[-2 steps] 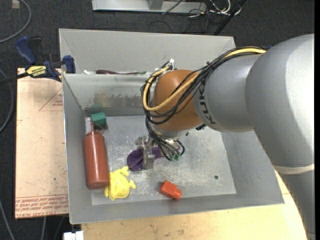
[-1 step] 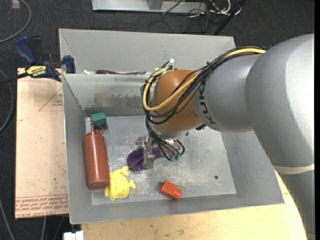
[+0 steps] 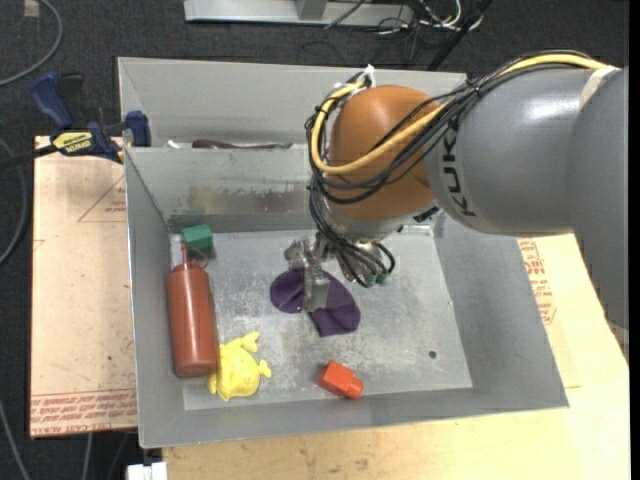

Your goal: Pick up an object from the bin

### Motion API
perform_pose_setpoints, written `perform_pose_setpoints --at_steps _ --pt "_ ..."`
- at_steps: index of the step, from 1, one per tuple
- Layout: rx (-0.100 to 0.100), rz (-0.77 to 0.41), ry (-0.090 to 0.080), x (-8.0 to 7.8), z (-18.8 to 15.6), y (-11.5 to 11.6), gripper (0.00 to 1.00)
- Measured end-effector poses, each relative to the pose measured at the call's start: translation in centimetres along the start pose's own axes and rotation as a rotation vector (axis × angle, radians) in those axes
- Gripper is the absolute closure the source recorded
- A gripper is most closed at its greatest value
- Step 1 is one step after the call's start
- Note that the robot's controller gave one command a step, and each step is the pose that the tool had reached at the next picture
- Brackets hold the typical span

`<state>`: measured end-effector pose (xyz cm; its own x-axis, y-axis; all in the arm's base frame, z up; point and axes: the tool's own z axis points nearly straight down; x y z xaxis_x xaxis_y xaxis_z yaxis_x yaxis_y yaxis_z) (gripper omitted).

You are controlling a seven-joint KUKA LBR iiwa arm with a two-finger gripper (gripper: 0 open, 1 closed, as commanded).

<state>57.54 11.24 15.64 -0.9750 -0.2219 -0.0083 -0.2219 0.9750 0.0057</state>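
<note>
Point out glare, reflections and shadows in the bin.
Camera view: the bin's back wall carries a dull sheen with smeared reflections; the floor by the red bottle is evenly lit; the arm's orange cover seems to shade the pincer and the purple piece beneath it.

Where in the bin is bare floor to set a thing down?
The floor between the purple thing and the right wall is bare. A narrower strip lies between the bottle and the purple thing. Crowded: the left side, with bottle, green block, yellow toy.
</note>
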Motion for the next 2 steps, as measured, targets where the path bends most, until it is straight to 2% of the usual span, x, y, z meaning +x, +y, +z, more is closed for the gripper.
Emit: perform_pose_setpoints --at_steps 1,2 --pt "0.000 0.000 0.000 0.0 0.0 0.0 1.00" --pt "-0.001 -0.029 -0.004 -1.6 -11.3 1.1 1.00"
